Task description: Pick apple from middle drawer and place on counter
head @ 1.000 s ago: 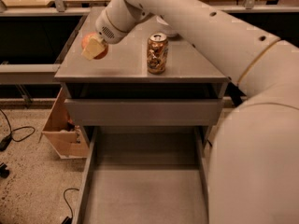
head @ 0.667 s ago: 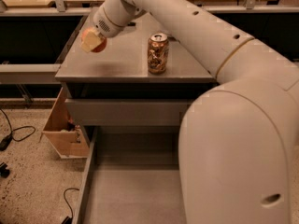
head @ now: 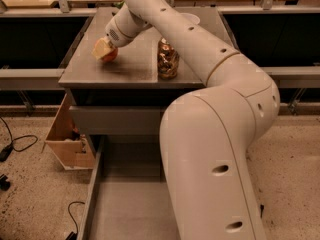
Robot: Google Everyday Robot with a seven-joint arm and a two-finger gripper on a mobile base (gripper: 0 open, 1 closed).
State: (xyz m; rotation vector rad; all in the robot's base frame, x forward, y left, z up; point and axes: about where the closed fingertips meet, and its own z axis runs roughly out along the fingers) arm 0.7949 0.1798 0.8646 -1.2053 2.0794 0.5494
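The gripper (head: 103, 50) hangs low over the left part of the table (head: 131, 70), fingers pinching the apple (head: 111, 55) just beneath them. To its right stands the soda can (head: 168, 59). The arm runs rightward from the gripper, then folds down over the open middle drawer (head: 125, 214). The apple is lower than a moment ago.

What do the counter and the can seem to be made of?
The counter looks like painted metal or laminate: smooth, grey, faint sheen. The can seems metal: shiny highlights. The gripper, jaws shut on the apple, is at the counter's left.
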